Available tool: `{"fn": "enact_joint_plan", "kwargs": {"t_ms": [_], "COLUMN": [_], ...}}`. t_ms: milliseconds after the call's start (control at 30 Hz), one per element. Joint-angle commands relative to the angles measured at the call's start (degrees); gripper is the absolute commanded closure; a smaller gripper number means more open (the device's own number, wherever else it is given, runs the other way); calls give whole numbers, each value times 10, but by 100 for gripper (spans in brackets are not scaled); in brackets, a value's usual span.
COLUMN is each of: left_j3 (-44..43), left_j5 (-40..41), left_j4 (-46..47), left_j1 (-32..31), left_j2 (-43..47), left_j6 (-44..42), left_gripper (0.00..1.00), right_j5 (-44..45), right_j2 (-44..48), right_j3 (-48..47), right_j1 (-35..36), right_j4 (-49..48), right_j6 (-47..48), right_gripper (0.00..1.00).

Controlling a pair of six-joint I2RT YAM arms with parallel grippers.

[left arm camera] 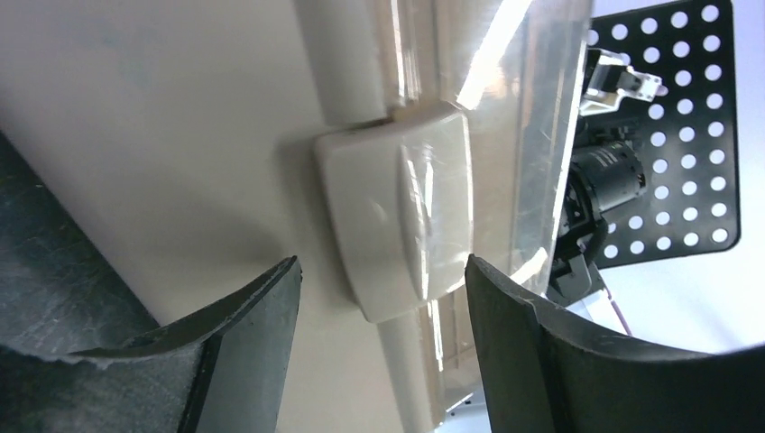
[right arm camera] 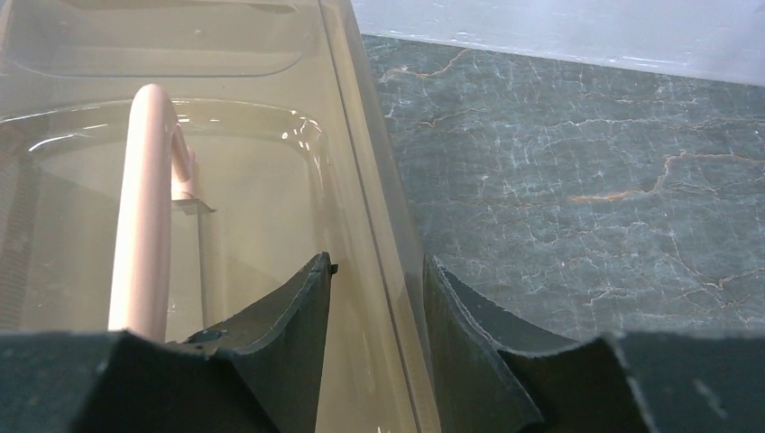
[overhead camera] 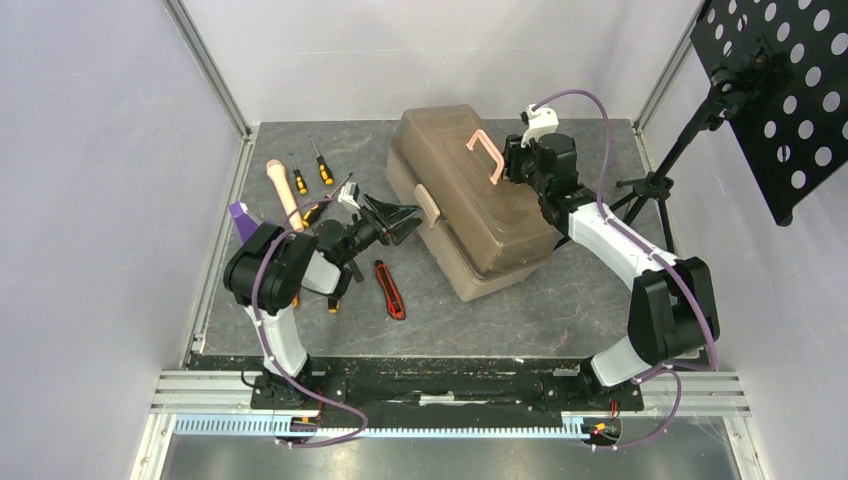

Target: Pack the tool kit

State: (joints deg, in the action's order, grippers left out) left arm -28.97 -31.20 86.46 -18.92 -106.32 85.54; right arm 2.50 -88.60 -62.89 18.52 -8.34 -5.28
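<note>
**Going for the latch (left arm camera: pixel 397 207) on the shut toolbox (overhead camera: pixel 470 215), angled mid-surface (overhead camera: pixel 560 300) toward the far right corner.**

Hovers with left fingers (left arm camera: pixel 244 343) apart, one on each side of the latch, touching neither face. Straddles the lid rim beside the handle (right arm camera: pixel 144 207) with right fingers (right arm camera: pixel 289 343) part-spread; cannot tell whether pinching it. With knife (overhead camera: pixel 390 290) and screwdrivers (overhead camera: pixel 322 165) out toward the left edge, probably opening first. To do it well: close on the latch's free end, not its hinge; swing it outward rather than tugging straight; brace the far side against skidding; lift the lid only after freeing the latch.
</note>
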Motion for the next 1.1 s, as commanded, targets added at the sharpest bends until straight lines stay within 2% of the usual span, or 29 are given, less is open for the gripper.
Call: {"fn": "enact_joint_plan", "kwargs": {"t_ms": [0,233,600,733,900,1067], "left_j3": [-35,-70,-81,-87,-91,-94], "left_j5": [-7,-12,-25,-20,-10,-2], "left_j4": [28,28,28,28,28,28], "left_j1": [1,-4,-17,-20,-20,-20], "left_j2": [-27,-44,16,34,49,72], "left_j6": [-17,-8,6,18,36,38], "left_gripper": [27,29,39,45,59,65], "right_j5": [-4,-14,-1,22,83,145], "right_j2": [-54,-55,-61,-56,-56,-59], "right_j3": [47,52,60,62,57,57], "right_j1": [3,4,10,17,38,61], "right_j4": [213,209,205,206,218,226], "right_j6": [34,33,35,38,48,68], "right_gripper": [56,56,56,57,56,56]}}
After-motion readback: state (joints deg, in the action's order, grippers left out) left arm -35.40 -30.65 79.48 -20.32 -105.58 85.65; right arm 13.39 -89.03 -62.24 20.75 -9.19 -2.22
